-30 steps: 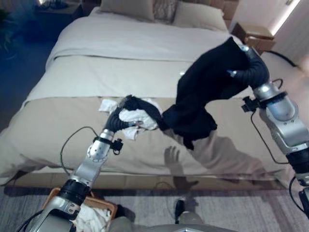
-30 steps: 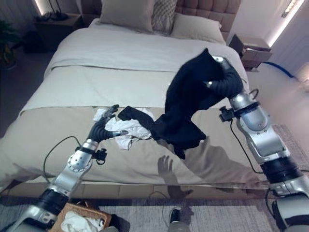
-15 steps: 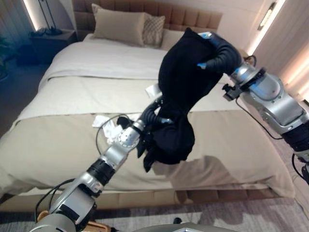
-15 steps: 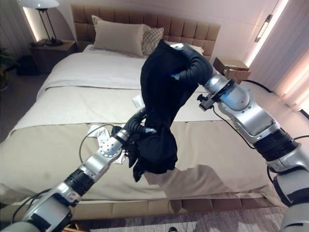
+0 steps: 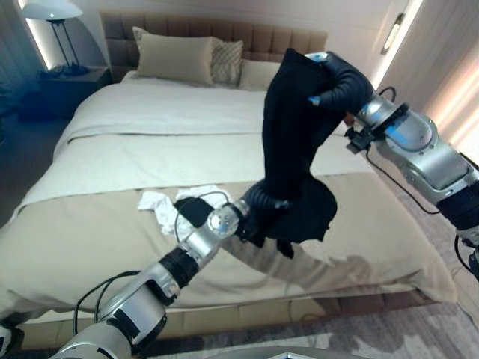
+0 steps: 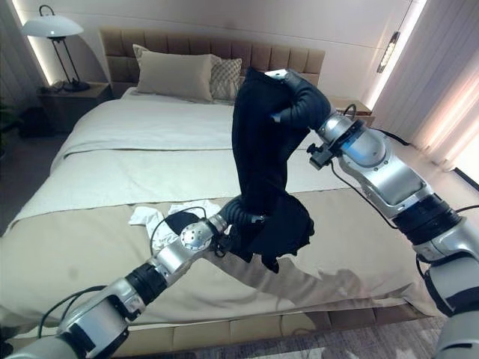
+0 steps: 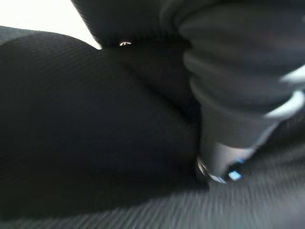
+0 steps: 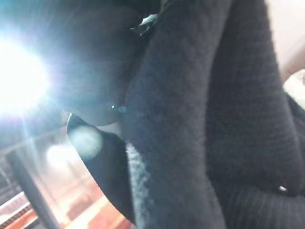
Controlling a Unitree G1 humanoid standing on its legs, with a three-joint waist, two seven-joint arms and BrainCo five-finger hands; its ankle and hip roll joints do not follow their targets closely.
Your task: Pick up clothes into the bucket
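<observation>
A black garment [image 5: 292, 142] hangs in the air above the foot of the bed. My right hand [image 5: 335, 78] holds it up by its top, fingers curled round the cloth, and the black knit [image 8: 200, 119] lies close against that hand. My left hand [image 5: 258, 202] reaches in from below, pushed into the bunched lower end of the garment [image 7: 86, 119]. A crumpled heap of white clothes [image 5: 160, 203] lies on the beige cover behind my left arm, with a small dark piece [image 5: 193, 212] beside it.
The wide bed [image 5: 112, 142] has a beige cover [image 5: 67, 247] at its foot and pillows [image 5: 174, 58] at the headboard. A lamp [image 6: 51, 28] stands on a nightstand at the back left. Curtains [image 6: 449, 112] hang at the right.
The camera has tilted up. My left hand left the white clothes and moved right into the black garment's lower end. My right hand still holds the garment high.
</observation>
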